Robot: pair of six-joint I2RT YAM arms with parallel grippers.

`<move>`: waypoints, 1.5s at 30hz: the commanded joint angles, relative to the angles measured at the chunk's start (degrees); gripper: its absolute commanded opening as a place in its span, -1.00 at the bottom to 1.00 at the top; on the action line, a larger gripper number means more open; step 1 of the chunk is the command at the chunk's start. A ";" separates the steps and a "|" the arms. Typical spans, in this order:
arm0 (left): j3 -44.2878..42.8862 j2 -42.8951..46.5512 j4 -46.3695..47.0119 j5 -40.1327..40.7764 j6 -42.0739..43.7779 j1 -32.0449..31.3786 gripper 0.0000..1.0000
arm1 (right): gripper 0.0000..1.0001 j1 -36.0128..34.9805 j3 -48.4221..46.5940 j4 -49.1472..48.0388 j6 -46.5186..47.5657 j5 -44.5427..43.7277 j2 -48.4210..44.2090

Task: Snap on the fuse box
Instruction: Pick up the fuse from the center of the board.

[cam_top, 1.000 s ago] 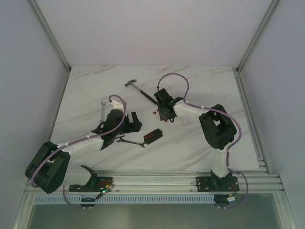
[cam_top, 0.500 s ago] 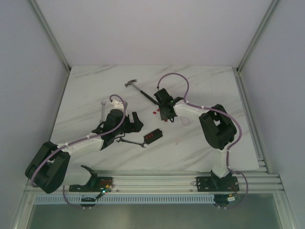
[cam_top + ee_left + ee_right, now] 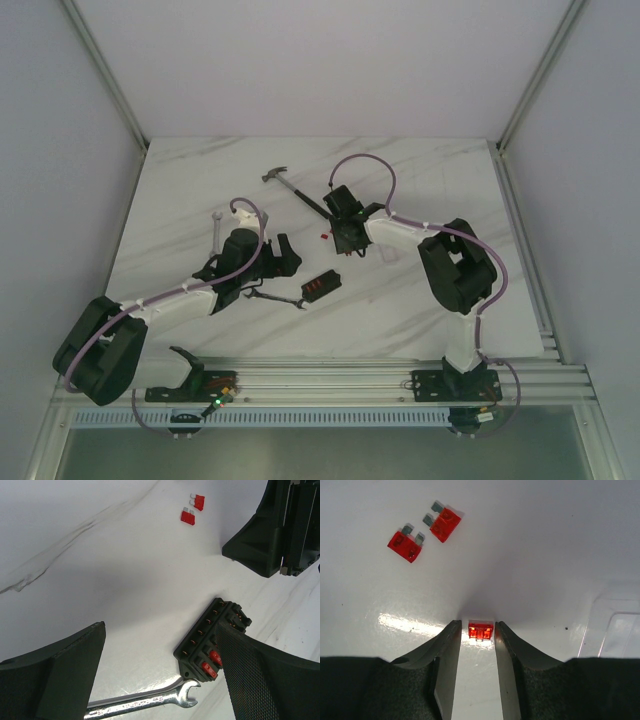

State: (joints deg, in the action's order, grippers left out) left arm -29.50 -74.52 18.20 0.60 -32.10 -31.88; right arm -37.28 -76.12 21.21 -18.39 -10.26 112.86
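No text, brand or number can be read anywhere. The fuse box [image 3: 202, 640] shows no legible label; a loose red fuse [image 3: 405, 545] on the counter [image 3: 545, 540] may bear moulded marks, too blurred to read.

You face robot lab cell, set up as test bench.
- White marble-look table [image 3: 400, 310] boxed in by plain white panels [image 3: 320, 60] held on bare aluminium posts [image 3: 100, 70].
- Aluminium rail [image 3: 330, 381] runs along table's near edge. Left arm [image 3: 170, 300] and right arm [image 3: 455, 270] are bolted to it side by side.
- Purple cables [image 3: 372, 160] loop along both arms. Small green light [image 3: 218, 403] glows by left base.
- Your props suit bench work: hammer [image 3: 290, 186], wrench [image 3: 276, 297], fuse box [image 3: 320, 285], loose red fuses [image 3: 192, 510] on bare tabletop.
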 commanded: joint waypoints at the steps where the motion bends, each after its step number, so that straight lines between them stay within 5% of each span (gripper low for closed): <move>1: -0.66 0.12 1.16 -0.96 -0.06 0.32 1.00 | -0.20 -0.12 -0.52 5.23 -0.17 0.05 -0.27; 27: -1.11 -0.89 3.26 -3.11 -0.47 0.25 1.00 | -0.42 -0.09 -0.86 2.52 -1.38 -1.39 2.79; 45: -0.01 -1.24 23.53 2.18 -0.44 -5.45 0.94 | -0.51 -0.51 6.75 -10.77 -4.35 2.29 -16.31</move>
State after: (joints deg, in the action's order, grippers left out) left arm -29.50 -75.05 32.42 -0.69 -33.78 -35.46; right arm -37.30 -72.10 16.82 -20.82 -9.74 101.67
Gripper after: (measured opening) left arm 0.974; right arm 0.296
